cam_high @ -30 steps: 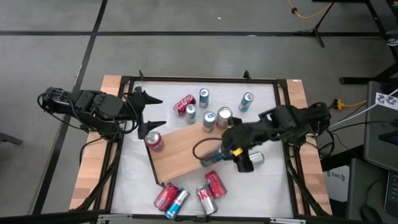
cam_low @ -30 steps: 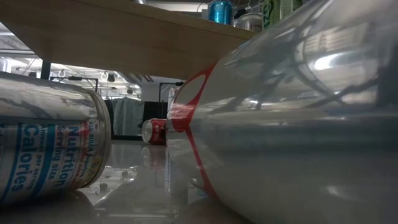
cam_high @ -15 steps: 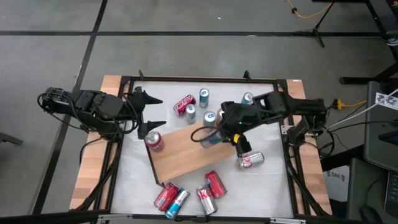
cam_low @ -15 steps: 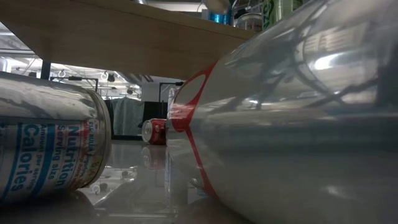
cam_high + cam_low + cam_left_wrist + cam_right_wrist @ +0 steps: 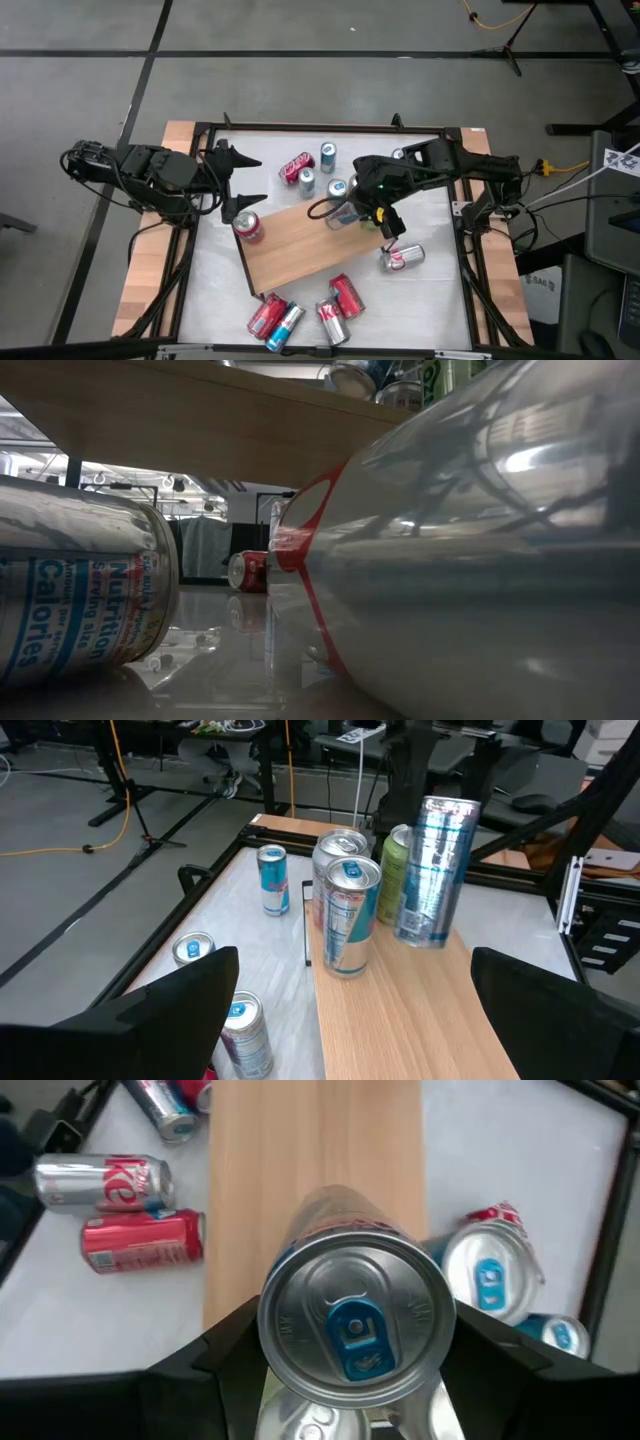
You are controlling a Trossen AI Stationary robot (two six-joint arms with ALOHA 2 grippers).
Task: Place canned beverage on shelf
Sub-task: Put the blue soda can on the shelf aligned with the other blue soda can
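Your right gripper reaches in over the far end of the shelf, its fingers clamped on either side of a silver can. Your left gripper waits just beyond the shelf's left corner, fingers spread wide, holding nothing.

You are looking at a robotics lab or workshop: a bare grey concrete floor with dark seams surrounds the bench, loose yellow cables trail across it, and black metal stands and other equipment crowd the room behind
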